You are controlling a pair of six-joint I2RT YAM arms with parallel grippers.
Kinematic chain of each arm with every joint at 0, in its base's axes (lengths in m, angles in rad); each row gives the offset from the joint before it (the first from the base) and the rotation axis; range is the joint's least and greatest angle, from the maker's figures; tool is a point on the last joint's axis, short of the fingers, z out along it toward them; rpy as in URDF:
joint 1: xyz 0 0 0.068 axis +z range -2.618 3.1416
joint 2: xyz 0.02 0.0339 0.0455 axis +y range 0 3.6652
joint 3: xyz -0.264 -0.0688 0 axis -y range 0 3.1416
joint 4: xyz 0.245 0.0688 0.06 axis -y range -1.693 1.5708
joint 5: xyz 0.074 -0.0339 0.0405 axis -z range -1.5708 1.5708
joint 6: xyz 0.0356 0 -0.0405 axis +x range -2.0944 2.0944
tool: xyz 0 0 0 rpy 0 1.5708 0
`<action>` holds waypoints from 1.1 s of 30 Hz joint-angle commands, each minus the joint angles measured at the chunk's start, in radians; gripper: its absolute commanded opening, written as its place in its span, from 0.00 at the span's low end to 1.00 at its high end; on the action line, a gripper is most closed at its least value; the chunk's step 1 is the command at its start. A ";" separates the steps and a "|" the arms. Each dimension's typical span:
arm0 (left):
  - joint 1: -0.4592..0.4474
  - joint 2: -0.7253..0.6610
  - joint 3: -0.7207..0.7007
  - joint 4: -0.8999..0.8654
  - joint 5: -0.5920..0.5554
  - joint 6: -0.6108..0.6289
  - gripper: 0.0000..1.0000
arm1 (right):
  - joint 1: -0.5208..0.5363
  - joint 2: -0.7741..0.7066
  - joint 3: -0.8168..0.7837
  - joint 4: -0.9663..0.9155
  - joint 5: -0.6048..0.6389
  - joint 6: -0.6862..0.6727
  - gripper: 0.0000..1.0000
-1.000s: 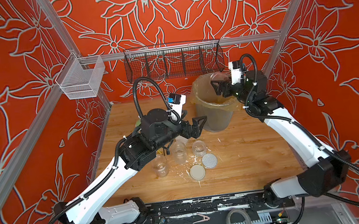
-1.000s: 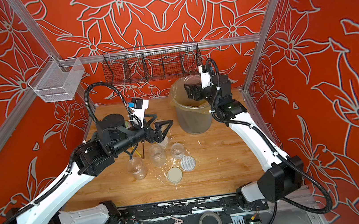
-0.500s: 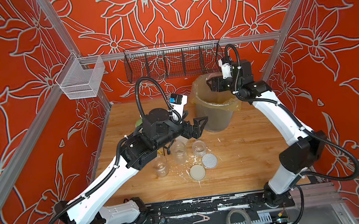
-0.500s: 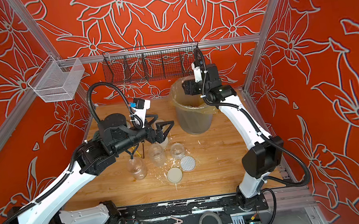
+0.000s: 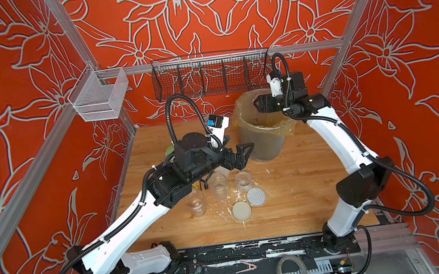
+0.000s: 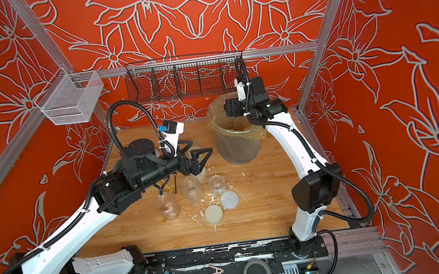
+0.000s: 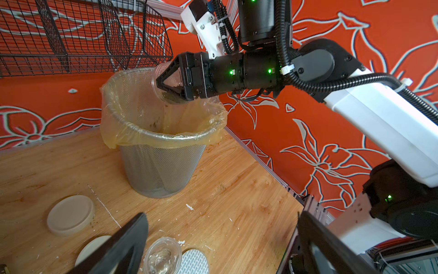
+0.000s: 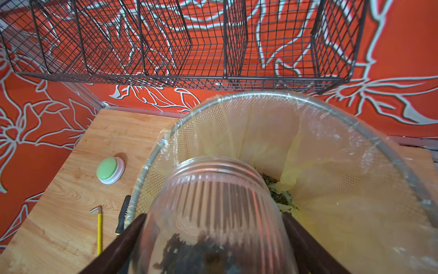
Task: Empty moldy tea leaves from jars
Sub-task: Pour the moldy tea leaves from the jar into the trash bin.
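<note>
- Jar tipped mouth-down over the bin, near the tabletop's far right corner, so leaves fall in (some sit near its base).
- Right gripper clamps it; left gripper gapes, empty.

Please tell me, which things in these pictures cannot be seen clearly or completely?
- Held jar: in both top views the right gripper mostly covers it; in the right wrist view the picture edge cuts off its base.
- Tea leaves inside it: blurred, so the amount is unclear.
- Leaves in the bin: mostly behind the jar and the liner folds, right wrist view.
- One cream lid: partly under the left gripper in a top view.
</note>
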 commanded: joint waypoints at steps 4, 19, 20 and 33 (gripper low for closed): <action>-0.005 0.004 0.010 0.008 0.000 0.011 0.97 | -0.004 0.035 0.122 -0.092 0.034 0.021 0.18; -0.006 0.008 0.018 -0.001 0.006 0.009 0.97 | 0.004 0.166 0.261 -0.231 0.019 -0.015 0.19; -0.005 0.008 0.015 -0.001 0.005 0.009 0.97 | 0.004 0.163 0.261 -0.231 0.020 -0.014 0.19; -0.005 0.010 0.007 0.009 0.010 0.005 0.97 | 0.007 0.010 0.101 -0.101 0.034 0.004 0.19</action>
